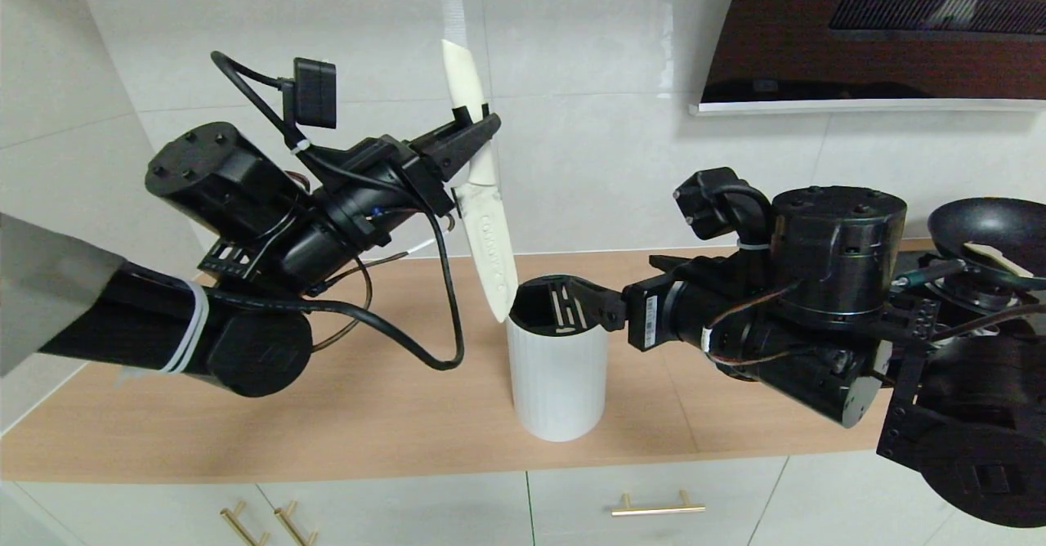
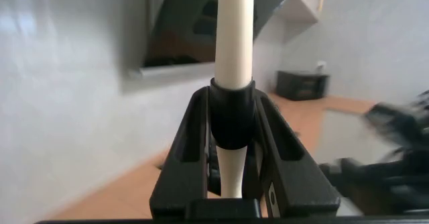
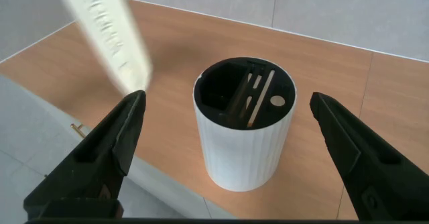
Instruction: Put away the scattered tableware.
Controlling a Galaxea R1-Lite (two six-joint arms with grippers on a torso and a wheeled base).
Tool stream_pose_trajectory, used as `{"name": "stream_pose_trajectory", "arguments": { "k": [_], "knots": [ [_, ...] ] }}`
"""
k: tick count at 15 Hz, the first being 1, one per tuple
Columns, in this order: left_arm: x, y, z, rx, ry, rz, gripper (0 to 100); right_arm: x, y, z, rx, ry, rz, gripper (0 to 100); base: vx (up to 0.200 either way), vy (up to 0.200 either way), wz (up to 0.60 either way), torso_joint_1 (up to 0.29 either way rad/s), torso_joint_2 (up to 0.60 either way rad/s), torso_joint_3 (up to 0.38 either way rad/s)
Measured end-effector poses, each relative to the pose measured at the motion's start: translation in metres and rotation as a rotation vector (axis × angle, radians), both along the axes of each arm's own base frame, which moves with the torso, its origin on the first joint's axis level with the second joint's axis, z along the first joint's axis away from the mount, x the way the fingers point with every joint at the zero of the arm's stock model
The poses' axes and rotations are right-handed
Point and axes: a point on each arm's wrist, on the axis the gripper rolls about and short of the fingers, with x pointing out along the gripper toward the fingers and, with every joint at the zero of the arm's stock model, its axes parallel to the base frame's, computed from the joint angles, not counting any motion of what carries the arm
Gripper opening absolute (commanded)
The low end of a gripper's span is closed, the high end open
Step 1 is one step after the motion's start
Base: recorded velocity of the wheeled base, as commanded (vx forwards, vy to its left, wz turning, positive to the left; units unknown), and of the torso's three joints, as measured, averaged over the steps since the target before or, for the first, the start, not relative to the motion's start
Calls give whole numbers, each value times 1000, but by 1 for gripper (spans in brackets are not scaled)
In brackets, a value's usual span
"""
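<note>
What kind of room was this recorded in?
Probably a kitchen: wooden countertop over white cabinets, a range hood on the tiled wall, and a white knife near a utensil holder.

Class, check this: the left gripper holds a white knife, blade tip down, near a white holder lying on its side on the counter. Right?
Not quite. The holder stands upright on the counter, open end up, as the right wrist view shows. The rest holds: the left gripper holds the white knife, blade tip down, near it.

Cream knife [image 1: 490,252], seemingly ceramic, tip-down beside white holder [image 1: 558,382].
</note>
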Motion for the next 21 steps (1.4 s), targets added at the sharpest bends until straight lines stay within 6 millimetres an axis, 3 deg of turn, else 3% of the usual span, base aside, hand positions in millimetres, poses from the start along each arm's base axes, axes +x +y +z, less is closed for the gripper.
{"name": "stream_pose_trajectory", "arguments": {
  "k": [6, 10, 21],
  "knots": [
    [8, -27, -19, 50, -98, 0, 0, 0, 0, -1, -3, 2, 0, 100, 0, 0, 0, 0, 0, 0],
    [22, -35, -20, 28, -142, 4, 0, 0, 0, -2, -5, 4, 0, 100, 0, 0, 0, 0, 0, 0],
    [59, -34, -58, 61, -109, 46, 0, 1, 1, -5, -12, 12, 0, 100, 0, 0, 0, 0, 0, 0]
  ]
}}
